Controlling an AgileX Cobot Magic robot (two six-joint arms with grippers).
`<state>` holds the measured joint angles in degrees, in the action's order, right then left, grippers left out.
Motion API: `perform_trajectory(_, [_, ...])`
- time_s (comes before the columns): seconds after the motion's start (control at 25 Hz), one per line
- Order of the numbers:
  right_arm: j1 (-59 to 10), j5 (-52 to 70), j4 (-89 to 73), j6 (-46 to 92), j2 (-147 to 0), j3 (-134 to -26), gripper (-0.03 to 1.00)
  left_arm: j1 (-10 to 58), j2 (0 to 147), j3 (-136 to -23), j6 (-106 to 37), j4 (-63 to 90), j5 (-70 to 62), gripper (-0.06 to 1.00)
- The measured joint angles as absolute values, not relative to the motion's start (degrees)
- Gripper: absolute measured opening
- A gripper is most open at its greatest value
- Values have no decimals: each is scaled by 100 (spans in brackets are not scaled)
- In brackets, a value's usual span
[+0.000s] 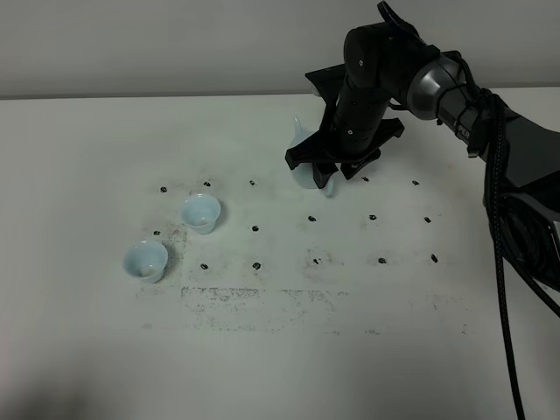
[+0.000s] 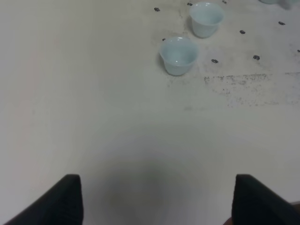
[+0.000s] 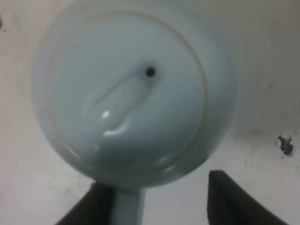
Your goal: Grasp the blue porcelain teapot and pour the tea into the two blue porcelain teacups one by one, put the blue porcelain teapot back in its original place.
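Now the blue porcelain teapot [image 1: 304, 178] stands on the white table [image 1: 87, 140], right of centre and toward the far side, mostly hidden under the right gripper [image 3: 157, 180]. Its lid [image 3: 126, 93] is on, so what it holds cannot be seen. The gripper's two fingers stand on either side of the loop handle [image 3: 127, 206]. One is right at the handle and the other is clear of it, so the jaws are spread and not clamped. Well to the left, two cups sit upright just beside each other: the nearer teacup [image 1: 145, 261] and the farther teacup [image 1: 200, 213]. Both show only pale glaze inside. The left gripper [image 2: 157, 180] hangs with its fingers wide apart over the table, well apart from the cups.
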<state>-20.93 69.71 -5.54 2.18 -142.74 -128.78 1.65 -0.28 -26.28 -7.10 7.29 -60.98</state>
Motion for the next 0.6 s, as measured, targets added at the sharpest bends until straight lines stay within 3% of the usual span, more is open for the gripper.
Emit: perform_trajectory(0.6, [-2093, 6964, -576, 218, -14397, -12878, 42, 165, -28, -2628, -710, 729, -6098, 63])
